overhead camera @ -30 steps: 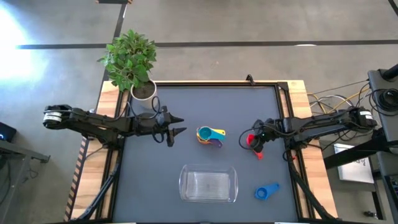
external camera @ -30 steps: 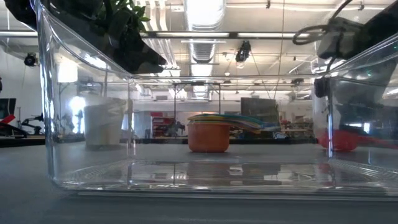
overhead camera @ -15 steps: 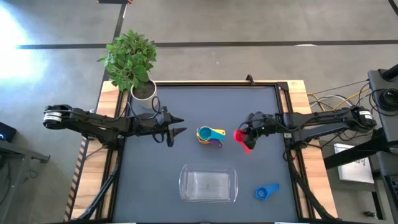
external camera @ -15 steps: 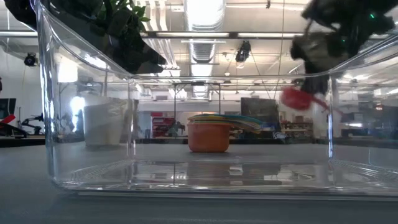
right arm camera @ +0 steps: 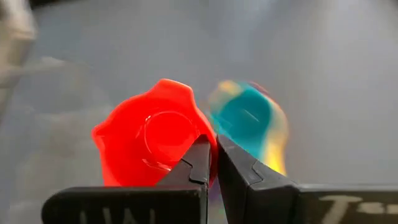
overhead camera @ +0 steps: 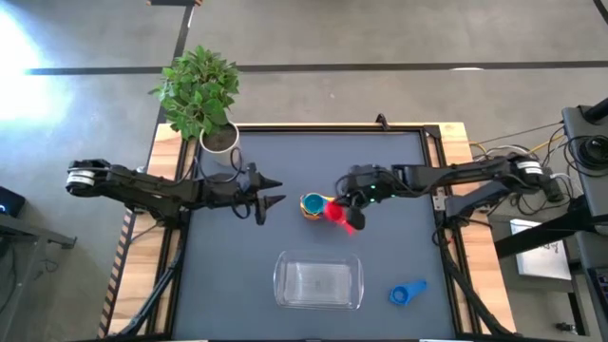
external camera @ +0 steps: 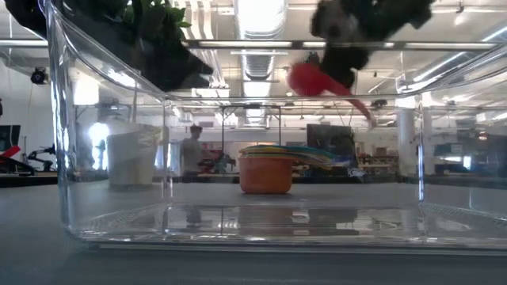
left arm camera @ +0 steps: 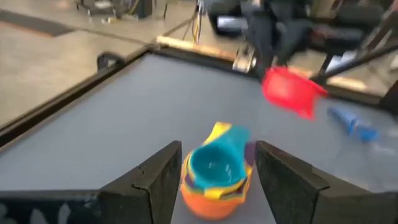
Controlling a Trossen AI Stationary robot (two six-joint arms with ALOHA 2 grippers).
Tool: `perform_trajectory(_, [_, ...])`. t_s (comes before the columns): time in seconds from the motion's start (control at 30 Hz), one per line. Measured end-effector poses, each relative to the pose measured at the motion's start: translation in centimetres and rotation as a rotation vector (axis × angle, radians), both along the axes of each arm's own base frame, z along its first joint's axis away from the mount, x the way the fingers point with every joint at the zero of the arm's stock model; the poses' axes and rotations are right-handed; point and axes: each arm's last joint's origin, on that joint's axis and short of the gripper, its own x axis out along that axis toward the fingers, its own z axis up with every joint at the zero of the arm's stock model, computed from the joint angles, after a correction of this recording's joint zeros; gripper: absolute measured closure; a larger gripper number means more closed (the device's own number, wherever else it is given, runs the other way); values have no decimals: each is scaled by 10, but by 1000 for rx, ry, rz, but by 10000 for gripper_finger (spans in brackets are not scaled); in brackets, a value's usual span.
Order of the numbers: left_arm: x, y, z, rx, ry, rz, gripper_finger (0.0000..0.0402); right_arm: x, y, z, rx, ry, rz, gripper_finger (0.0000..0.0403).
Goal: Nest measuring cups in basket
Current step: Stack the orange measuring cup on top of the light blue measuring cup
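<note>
A stack of nested measuring cups (overhead camera: 316,206), orange at the bottom and teal on top, stands on the dark table mid-way across; it also shows in the low view (external camera: 265,170) and the left wrist view (left arm camera: 214,171). My right gripper (overhead camera: 353,199) is shut on the red cup (overhead camera: 339,213), in the air just right of the stack. My left gripper (overhead camera: 271,193) is open and empty, hovering left of the stack. The blue cup (overhead camera: 407,293) lies on the table near the front right. The clear basket (overhead camera: 318,280) stands empty near the front edge. My right gripper pinches the red cup's wall at its rim (right arm camera: 200,142) between its two fingers, one finger seemingly inside the bowl and one outside. The fingers slant down from the table's right side. The cup hangs clear of the table, tilted, its handle (external camera: 358,107) sloping down and away.
A white plant pot (overhead camera: 218,141) with a green plant stands at the table's far left corner. A person (external camera: 190,150) stands far off in the room behind the table.
My right gripper has lifted the red cup off the table and carried it up and toward the table's left, from near the right edge to just beside the stack. The cup has tipped as it rose.
</note>
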Motion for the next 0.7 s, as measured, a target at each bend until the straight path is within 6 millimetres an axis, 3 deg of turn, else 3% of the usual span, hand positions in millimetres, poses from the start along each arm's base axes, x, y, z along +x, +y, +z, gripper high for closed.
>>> perform_trajectory(0.13, [2, -5, 8, 26, -42, -37, 215, 29, 1, 5, -10, -27, 99, 394])
perform_trajectory(0.37, [2, -7, 7, 39, -27, -46, 215, 67, -19, -10, -94, 169, 93, 394])
perform_trajectory(0.7, [2, -7, 5, 39, -18, -46, 215, 88, -49, -15, -112, 259, 78, 391])
